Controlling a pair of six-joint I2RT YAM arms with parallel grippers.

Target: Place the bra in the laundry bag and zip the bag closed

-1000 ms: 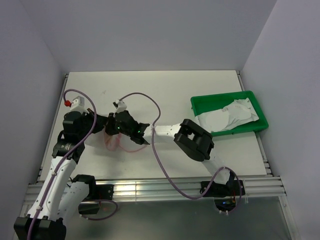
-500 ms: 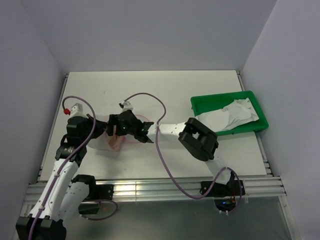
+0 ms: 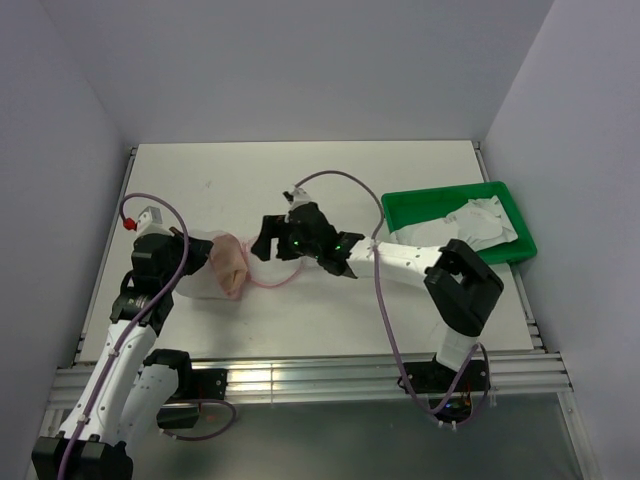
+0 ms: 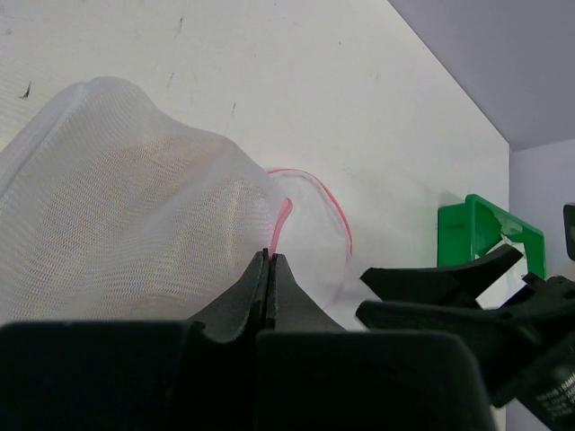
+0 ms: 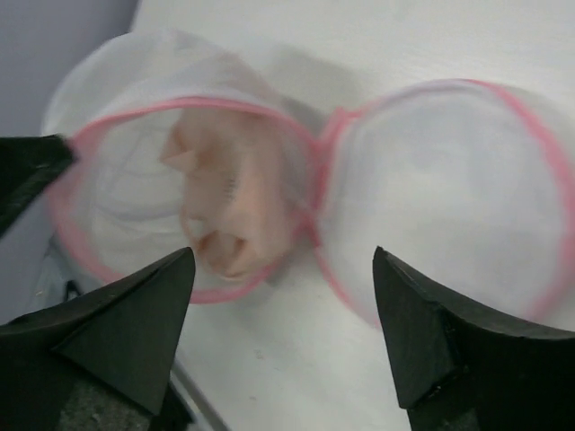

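**Pink-beige bra (image 3: 230, 268) sits inside unzipped laundry bag (image 3: 203, 283)**

On the white surface (image 3: 350, 170), the mesh bag lies on its side at the left, its round mouth facing the right arm. The bra is bunched within the pouch. In the right wrist view its soft folds show through the opening. The round lid flap (image 5: 440, 180) lies open beside the mouth, joined to it at one spot on the rim. A thin pink-red zip line (image 4: 314, 193) runs around both circles, unfastened. The left hand (image 4: 269, 260) is pinched tight on the bag, its two fingers pressed together over the mesh where the zip line meets the rim. The right hand (image 5: 280, 260) hovers in front of the mouth and flap with its fingers spread wide, holding nothing. At the right side of the surface, well apart from the bag, a green tray (image 3: 440, 192) holds crumpled white cloth (image 3: 455, 235).
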